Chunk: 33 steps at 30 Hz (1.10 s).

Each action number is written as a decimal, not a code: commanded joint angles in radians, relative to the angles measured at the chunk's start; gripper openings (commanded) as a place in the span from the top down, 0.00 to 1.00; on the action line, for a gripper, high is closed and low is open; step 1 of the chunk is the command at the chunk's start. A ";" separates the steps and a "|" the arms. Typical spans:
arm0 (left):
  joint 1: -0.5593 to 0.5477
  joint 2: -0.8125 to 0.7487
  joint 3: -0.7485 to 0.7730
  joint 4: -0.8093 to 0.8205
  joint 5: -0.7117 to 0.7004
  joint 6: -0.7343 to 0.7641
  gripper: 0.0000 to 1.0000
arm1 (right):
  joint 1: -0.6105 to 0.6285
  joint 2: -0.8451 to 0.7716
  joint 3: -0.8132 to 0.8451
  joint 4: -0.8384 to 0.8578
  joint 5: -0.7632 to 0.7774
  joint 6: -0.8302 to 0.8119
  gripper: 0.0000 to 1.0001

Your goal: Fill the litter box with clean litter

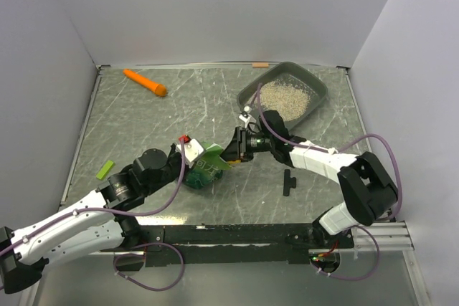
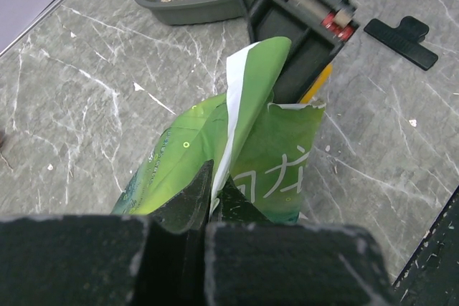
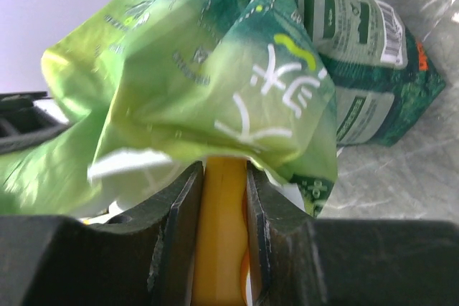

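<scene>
The dark grey litter box (image 1: 247, 94) stands at the back right, with a mound of pale clean litter (image 1: 285, 97) inside; the left wrist view shows the litter box (image 2: 179, 8) at its top edge. A glossy green bag (image 1: 206, 170) sits mid-table between both arms. My left gripper (image 2: 217, 180) is shut on a fold of the bag's (image 2: 272, 155) torn top edge. My right gripper (image 3: 224, 173) is shut on a yellow plastic handle (image 3: 224, 234) whose far end is hidden inside the bag (image 3: 215, 69). In the top view the right gripper (image 1: 233, 152) sits just right of the bag's mouth.
An orange carrot-shaped object (image 1: 145, 82) lies at the back left. A small green strip (image 1: 106, 170) lies near the left wall. A black clip (image 1: 288, 182) lies right of the bag, beside the right forearm. White walls enclose the table on three sides.
</scene>
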 commanded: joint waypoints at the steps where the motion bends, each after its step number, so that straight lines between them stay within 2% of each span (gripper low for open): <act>1: -0.024 0.021 -0.018 0.004 0.010 -0.008 0.99 | -0.042 -0.090 -0.048 0.057 -0.077 0.031 1.00; 12: -0.049 0.045 -0.024 0.007 -0.004 -0.003 0.99 | -0.111 -0.228 -0.157 0.094 -0.157 0.054 1.00; 33: -0.067 0.016 -0.053 0.035 0.018 0.015 0.99 | -0.312 -0.501 -0.284 -0.050 -0.215 0.056 1.00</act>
